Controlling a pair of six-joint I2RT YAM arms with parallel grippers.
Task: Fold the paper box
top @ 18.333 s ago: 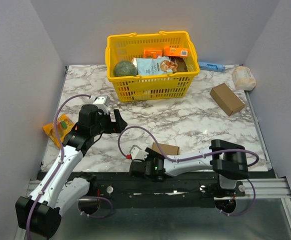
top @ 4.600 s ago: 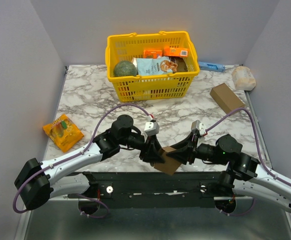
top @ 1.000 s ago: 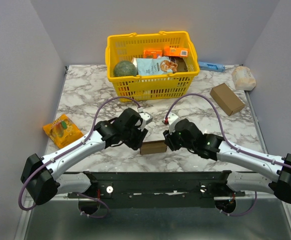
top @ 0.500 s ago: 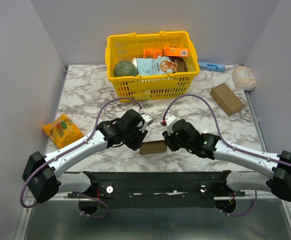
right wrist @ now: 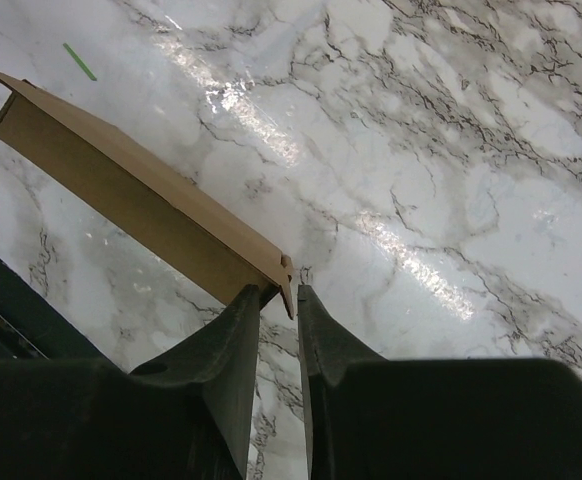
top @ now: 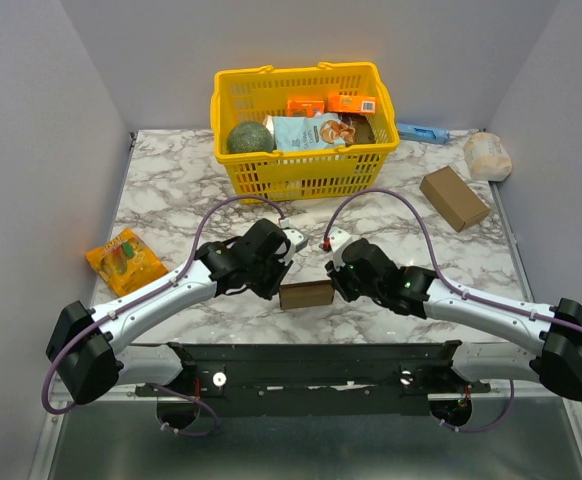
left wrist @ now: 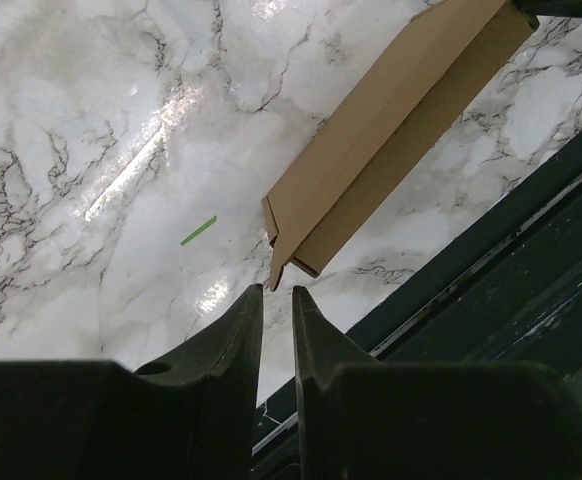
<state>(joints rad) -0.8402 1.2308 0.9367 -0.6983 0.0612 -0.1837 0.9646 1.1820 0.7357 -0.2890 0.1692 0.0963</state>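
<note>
Yellow basket (top: 301, 178) sat upper centre on marble table (top: 171, 190), with a round green item (top: 250, 138) and snack packs (top: 311, 130) inside. Brown carton (top: 454, 197) and white bag (top: 487, 155) were at upper right, orange snack packet (top: 125, 263) at mid-left.

Two paper boxes (top: 306, 294), one basket (top: 296, 72), two arms (top: 161, 300)

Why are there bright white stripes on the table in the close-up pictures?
Left wrist view: light glares off the glossy marble table beside the paper box. Right wrist view: the same glare, in a broken diagonal line. Top external view: even light, no such streaks.
</note>
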